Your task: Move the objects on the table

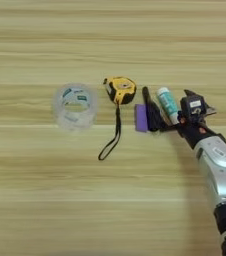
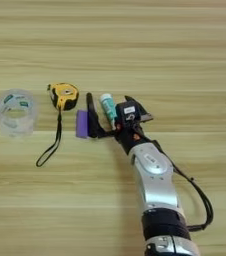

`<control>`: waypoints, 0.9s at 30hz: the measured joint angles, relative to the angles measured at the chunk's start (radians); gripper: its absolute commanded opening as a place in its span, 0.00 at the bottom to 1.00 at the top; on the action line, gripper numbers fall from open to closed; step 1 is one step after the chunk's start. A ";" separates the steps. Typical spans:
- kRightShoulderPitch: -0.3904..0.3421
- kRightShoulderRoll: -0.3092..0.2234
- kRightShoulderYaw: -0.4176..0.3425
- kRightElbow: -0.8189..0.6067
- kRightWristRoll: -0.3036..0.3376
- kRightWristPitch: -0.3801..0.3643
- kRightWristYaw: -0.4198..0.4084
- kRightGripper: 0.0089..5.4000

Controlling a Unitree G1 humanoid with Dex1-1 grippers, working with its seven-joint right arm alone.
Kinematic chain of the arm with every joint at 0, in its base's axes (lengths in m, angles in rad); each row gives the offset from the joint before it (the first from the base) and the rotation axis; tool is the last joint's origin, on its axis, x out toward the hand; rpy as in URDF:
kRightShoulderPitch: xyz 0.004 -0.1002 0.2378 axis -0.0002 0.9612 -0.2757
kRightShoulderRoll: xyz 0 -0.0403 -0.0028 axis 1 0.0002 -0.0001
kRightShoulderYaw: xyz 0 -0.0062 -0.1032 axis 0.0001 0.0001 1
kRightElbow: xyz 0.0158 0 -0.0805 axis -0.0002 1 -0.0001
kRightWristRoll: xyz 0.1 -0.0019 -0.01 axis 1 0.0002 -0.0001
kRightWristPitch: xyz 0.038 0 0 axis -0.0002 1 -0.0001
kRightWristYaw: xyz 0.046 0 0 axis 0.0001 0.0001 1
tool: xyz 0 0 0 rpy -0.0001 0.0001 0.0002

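wood-grain table (image 1: 45, 190), clear plastic tape roll (image 1: 75, 106)

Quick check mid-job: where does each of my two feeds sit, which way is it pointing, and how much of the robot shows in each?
Left eye view: head camera, looking down on the table; only the silver forearm and hand show, at the right edge.
Right eye view: same head, set slightly to the right, looking down too; the forearm shows in full, with a black cable.
Shared: clear tape roll, tape measure, purple piece and glue stick, the hand at the last two.
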 measured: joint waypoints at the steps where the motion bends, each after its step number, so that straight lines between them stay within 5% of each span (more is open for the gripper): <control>1: 0.000 0.003 0.008 -0.007 -0.002 0.001 0.001 0.99; 14: -0.086 0.045 0.097 -0.008 -0.039 0.021 0.047 0.99; 27: -0.290 0.083 0.124 0.279 -0.069 0.010 0.066 0.99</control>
